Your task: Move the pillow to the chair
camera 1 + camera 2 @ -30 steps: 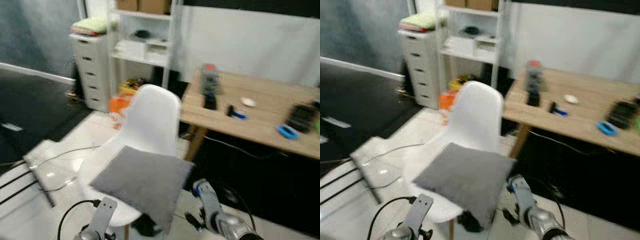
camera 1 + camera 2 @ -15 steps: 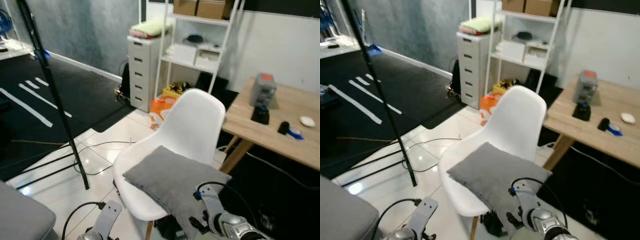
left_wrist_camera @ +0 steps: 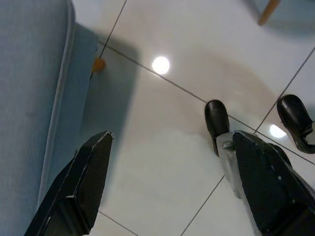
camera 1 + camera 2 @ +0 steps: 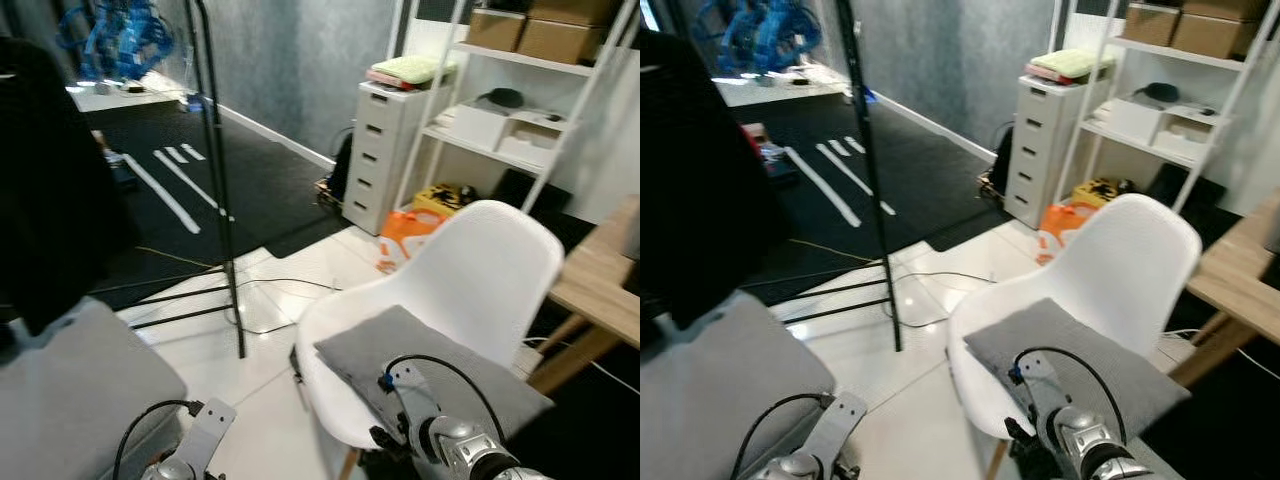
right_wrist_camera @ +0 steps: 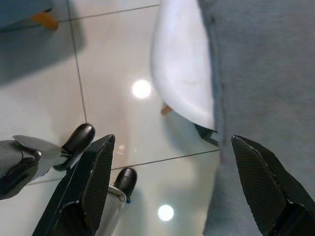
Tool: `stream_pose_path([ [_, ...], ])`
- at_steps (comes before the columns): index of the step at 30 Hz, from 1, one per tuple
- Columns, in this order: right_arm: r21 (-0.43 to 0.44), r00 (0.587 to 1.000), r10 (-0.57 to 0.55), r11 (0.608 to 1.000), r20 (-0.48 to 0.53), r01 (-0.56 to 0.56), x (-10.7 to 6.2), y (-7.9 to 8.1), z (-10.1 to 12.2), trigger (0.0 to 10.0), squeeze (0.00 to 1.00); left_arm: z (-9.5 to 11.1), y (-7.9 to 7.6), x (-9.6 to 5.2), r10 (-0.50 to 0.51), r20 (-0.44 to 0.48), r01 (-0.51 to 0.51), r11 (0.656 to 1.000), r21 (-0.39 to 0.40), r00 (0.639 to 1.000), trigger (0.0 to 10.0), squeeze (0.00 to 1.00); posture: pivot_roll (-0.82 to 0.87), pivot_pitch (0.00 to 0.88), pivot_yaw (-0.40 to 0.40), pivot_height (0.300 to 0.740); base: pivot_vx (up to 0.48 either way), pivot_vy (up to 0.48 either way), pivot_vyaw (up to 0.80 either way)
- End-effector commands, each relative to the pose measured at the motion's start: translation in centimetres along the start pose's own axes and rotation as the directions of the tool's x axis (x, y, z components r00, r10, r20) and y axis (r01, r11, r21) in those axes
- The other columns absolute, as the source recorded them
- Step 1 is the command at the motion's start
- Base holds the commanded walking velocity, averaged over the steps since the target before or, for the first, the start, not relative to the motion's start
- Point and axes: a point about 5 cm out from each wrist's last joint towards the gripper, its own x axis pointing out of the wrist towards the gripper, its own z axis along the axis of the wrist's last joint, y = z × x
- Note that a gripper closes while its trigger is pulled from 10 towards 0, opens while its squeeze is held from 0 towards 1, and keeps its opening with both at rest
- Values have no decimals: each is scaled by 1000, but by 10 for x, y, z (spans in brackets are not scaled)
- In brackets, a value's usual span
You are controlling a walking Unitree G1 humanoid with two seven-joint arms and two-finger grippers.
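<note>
The grey pillow [image 4: 360,345] lies flat on the seat of the white shell chair [image 4: 490,270], its right corner hanging over the seat's edge. My right arm [image 4: 450,445] hangs low in front of the chair. In the right wrist view, the right gripper [image 5: 172,140] is open above the floor, with the chair's rim [image 5: 182,64] and the pillow [image 5: 266,73] between and beyond its fingers. My left arm [image 4: 195,440] hangs low on the left. The left gripper [image 3: 170,137] is open over bare tiles, holding nothing.
A grey upholstered seat [image 4: 70,380] fills the near left. A black stand [image 4: 225,200] and loose cables [image 4: 270,290] cross the white tiles. Behind the chair are a white drawer unit [image 4: 395,150], a shelf [image 4: 500,120] and an orange bag [image 4: 410,225]. A wooden table [image 4: 600,280] is at right.
The camera has swung left, so the chair and pillow now sit further right in the picture. The pillow stays on the seat. Both arms still hang low.
</note>
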Motion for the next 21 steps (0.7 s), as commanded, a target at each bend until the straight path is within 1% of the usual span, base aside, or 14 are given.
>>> stream_pose_path([
  [1,-10,1000,1,1000,-28,-1,-1,-1,-5,10000,0,5,-5,1,-8,15,8,1000,11,1000,10000,0,-153,0,-100,740,0,0,712],
  [7,-13,999,8,1000,-36,-8,-1,0,-7,10000,0,0,-1,0,-14,0,14,1000,27,1000,10000,0,-152,0,-99,740,0,0,716],
  [16,-22,998,17,1000,-52,-18,-2,-1,-11,10000,0,-3,-2,0,-27,-5,27,999,27,1000,10000,0,-153,0,-96,740,0,0,717],
  [20,-43,998,22,999,-63,-24,-2,-1,-11,10000,0,-2,-4,0,-35,-5,36,999,32,999,10000,0,-153,0,-88,740,0,0,717],
  [21,-71,997,26,997,-75,-31,-2,-2,-11,10000,0,-3,-4,0,-38,-5,38,999,33,999,10000,0,-153,0,-88,740,0,0,719],
])
